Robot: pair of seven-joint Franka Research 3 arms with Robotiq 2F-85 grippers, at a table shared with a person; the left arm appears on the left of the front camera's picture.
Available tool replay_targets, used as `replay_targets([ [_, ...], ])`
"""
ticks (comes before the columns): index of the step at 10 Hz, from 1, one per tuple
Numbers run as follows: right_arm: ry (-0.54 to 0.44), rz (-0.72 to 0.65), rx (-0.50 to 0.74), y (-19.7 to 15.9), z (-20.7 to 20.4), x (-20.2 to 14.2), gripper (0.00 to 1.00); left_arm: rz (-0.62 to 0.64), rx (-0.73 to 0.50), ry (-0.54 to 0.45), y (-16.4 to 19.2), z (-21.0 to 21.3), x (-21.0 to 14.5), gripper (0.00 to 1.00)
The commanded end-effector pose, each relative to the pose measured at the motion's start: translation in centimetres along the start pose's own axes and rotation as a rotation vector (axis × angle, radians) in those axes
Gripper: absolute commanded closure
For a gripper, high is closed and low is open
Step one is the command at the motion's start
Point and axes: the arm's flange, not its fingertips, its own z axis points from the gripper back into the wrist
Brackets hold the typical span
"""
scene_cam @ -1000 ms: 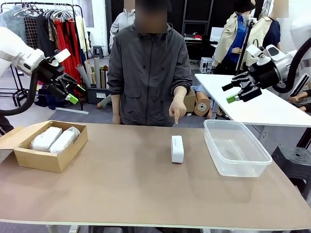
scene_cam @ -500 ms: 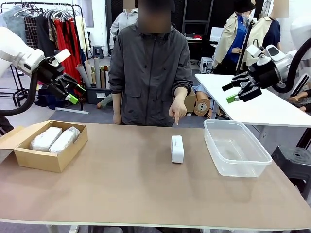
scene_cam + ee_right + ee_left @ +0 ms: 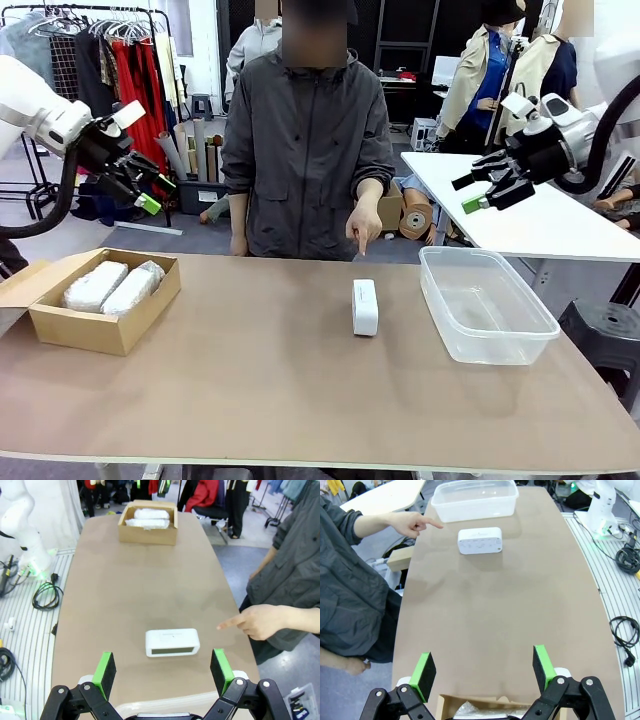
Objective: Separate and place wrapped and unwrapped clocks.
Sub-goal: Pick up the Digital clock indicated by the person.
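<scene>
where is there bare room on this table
Widest bare patch: between the box and the bare clock; the table's near strip is free too, and the tub is empty. Crowded: the box, filled by two wrapped clocks, and the narrow gap between clock and tub.

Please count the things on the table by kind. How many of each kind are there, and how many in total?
Wrapped clocks: 2
Unwrapped clock: 1
Cardboard box: 1
Clear plastic tub: 1
Total: 5
</scene>
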Motion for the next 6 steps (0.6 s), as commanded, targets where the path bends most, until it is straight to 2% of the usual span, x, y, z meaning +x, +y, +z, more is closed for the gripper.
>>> replay_targets([
  [1, 0.030, -0.029, -0.003, 1.3, -1.4, 3.1, 0.00, -0.002, -0.007, 0.001, -0.1, 0.1, 0.1, 0.00],
  [2, 0.041, -0.027, -0.037, 1.8, -2.3, 4.3, 0.00, -0.002, -0.007, 0.001, -0.1, 0.1, 0.1, 0.00],
  [3, 0.046, -0.029, -0.123, 2.3, -2.9, 6.4, 0.00, -0.002, -0.007, 0.001, -0.1, 0.1, 0.1, 0.00],
  [4, 0.070, -0.079, -0.173, 2.5, -2.9, 8.6, 0.00, -0.002, -0.007, 0.001, -0.1, 0.1, 0.1, 0.00],
  [6, 0.196, -0.235, -0.236, 2.5, -4.0, 11.4, 0.00, -0.002, -0.007, 0.001, -0.1, 0.1, 0.1, 0.00],
])
